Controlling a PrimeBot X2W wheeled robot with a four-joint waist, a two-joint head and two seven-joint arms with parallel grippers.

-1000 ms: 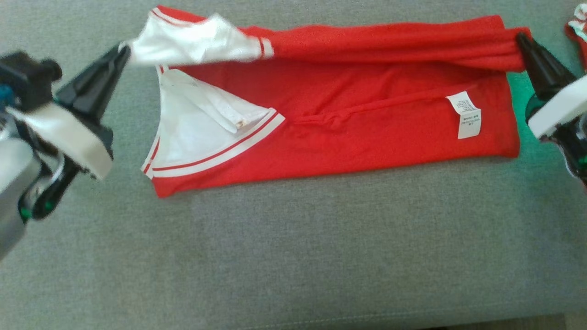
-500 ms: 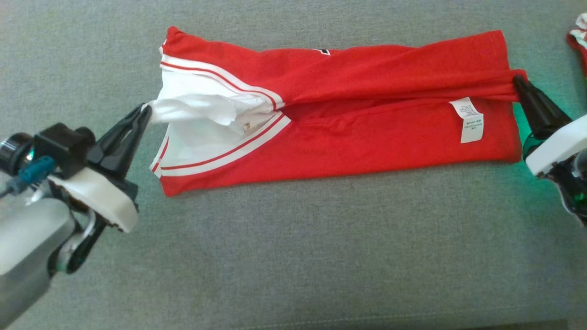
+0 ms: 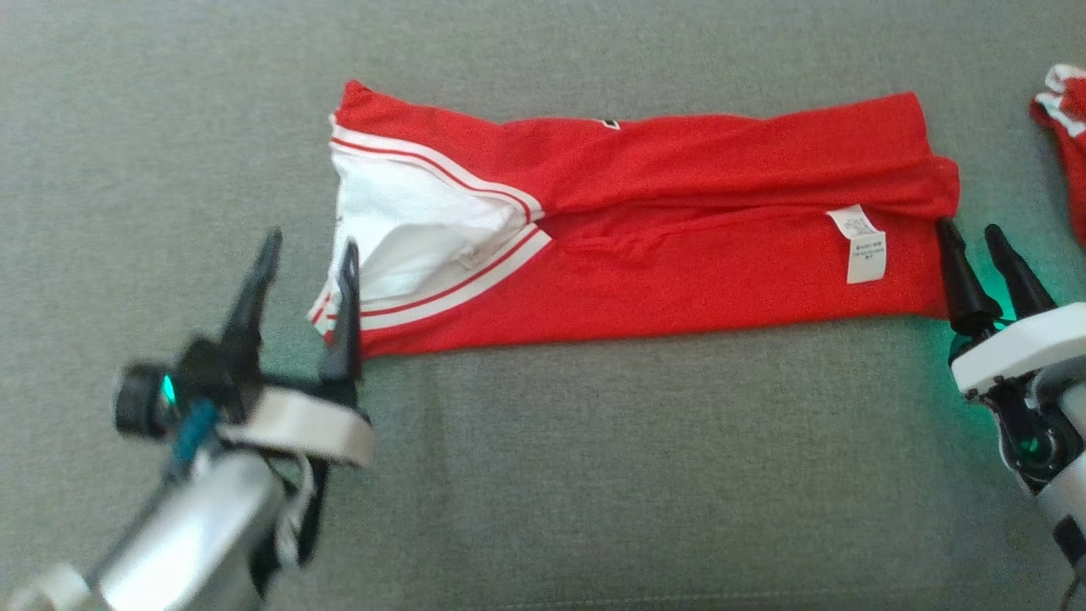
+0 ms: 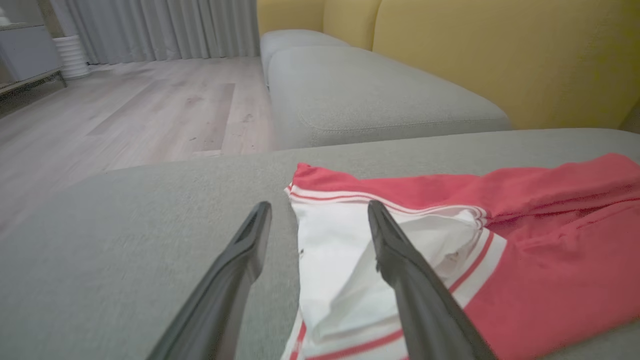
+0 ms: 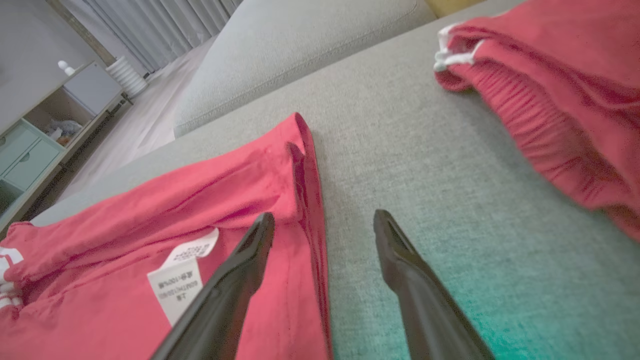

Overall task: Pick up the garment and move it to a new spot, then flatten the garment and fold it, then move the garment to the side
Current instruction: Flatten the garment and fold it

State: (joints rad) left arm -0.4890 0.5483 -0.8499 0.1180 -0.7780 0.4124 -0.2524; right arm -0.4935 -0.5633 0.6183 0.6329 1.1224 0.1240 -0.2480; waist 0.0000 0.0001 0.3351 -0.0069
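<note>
The garment (image 3: pixel 679 212) is a red top with a white, red-striped collar end (image 3: pixel 399 229), folded lengthwise into a long band on the grey sofa seat. A white care label (image 3: pixel 864 242) shows near its right end. My left gripper (image 3: pixel 310 246) stands open at the collar end, one finger over the white fabric (image 4: pixel 340 260), nothing held. My right gripper (image 3: pixel 967 229) stands open just off the garment's right edge (image 5: pixel 300 165), with empty fingers. In the left wrist view the left gripper (image 4: pixel 320 207) straddles the collar's edge; in the right wrist view the right gripper (image 5: pixel 324 217) hangs over the hem corner.
A second red garment with white trim (image 3: pixel 1060 127) lies at the far right, close to the right gripper (image 5: pixel 560 100). The grey sofa seat (image 3: pixel 594 475) stretches wide in front. A yellow backrest (image 4: pixel 500 55) rises behind, with wooden floor (image 4: pixel 150 105) beyond the seat's edge.
Both grippers have let go of the garment and opened. The upper fold now lies down only as far as the garment's middle. Both grippers have drawn back toward the near side.
</note>
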